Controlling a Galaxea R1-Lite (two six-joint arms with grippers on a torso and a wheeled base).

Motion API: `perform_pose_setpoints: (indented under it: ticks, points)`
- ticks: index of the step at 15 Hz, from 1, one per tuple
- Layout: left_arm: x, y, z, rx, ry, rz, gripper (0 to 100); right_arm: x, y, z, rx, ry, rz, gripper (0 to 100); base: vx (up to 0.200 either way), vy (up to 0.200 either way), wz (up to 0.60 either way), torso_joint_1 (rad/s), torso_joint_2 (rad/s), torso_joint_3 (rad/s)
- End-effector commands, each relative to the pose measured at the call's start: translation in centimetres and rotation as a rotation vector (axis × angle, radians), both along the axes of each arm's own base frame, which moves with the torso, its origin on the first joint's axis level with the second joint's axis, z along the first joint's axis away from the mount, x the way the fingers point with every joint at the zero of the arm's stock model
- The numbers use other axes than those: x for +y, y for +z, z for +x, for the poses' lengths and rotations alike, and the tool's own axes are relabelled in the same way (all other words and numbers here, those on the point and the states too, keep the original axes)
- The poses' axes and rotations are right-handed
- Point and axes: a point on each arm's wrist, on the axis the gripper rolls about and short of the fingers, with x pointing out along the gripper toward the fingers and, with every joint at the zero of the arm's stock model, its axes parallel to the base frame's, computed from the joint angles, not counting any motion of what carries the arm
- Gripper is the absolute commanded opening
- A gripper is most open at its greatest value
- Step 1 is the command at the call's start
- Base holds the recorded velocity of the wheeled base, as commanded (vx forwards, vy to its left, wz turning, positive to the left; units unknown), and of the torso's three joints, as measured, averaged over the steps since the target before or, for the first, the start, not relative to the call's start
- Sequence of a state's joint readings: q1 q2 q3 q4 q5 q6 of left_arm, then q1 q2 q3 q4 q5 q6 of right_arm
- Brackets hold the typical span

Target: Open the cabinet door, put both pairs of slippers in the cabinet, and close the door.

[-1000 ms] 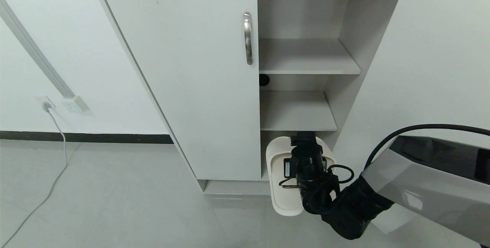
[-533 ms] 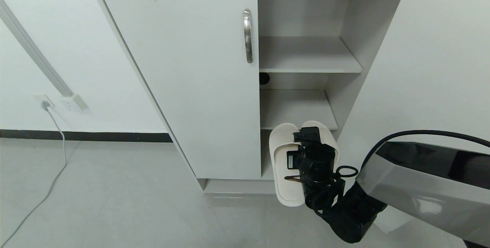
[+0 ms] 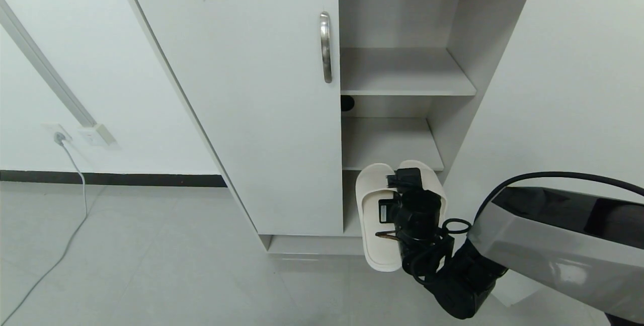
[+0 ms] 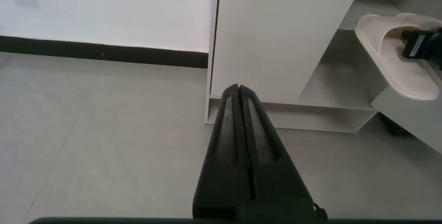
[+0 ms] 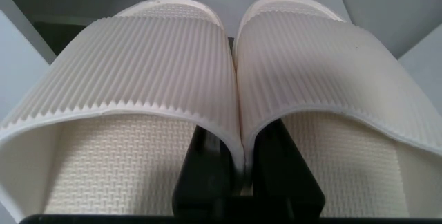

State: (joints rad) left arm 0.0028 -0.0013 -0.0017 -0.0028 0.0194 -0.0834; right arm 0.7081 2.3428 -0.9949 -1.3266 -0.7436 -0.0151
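Right claw [image 3: 402,179] is clamped on a pair of cream-white foam slippers with ribbed straps [image 3: 375,225]. Its fingers [image 5: 207,175] pinch the two inner side walls together, slippers side by side with soles down. The pair hangs in the air in front of the lower shelf of the tall white cabinet [image 3: 453,130], toes pointing in. Can't tell if the toes are past the front edge.

Upper shelf [image 3: 402,72] is bare. Shut left door [image 3: 241,89] with a metal bar handle [image 3: 326,48] sits just beside the pair. Open right door [image 3: 553,89] stands close on the other side, so the gap is narrow.

Left claw [image 4: 239,94] is pressed together, holding nothing, above the grey tile floor [image 3: 151,265] in front of the cabinet. Wall socket [image 3: 60,139] with a grey cable [image 3: 75,215] is well off to the side.
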Motion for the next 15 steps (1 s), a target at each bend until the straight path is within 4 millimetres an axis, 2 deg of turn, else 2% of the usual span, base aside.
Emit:
perform_pose_setpoints:
  ticks: [1,9,11,15]
  points:
    - [0.0,0.0,0.0,0.001,0.001,0.001,0,0.0,0.1,0.0,-0.002,0.0,0.002,0,0.2,0.0,0.0,0.002,0.0,0.002]
    - [0.0,0.0,0.0,0.001,0.001,0.001,0,-0.1,0.3,0.4,-0.012,0.0,0.011,0,0.2,0.0,0.0,0.004,0.0,0.003]
    - [0.0,0.0,0.0,0.001,0.001,-0.001,0,-0.1,0.4,0.5,-0.014,0.014,0.016,0,0.0,0.0,0.0,0.0,0.0,0.0]
    - [0.0,0.0,0.0,0.001,0.001,-0.001,0,0.0,0.0,2.3,-0.03,0.005,0.033,0,0.0,0.0,0.0,0.0,0.0,0.0]
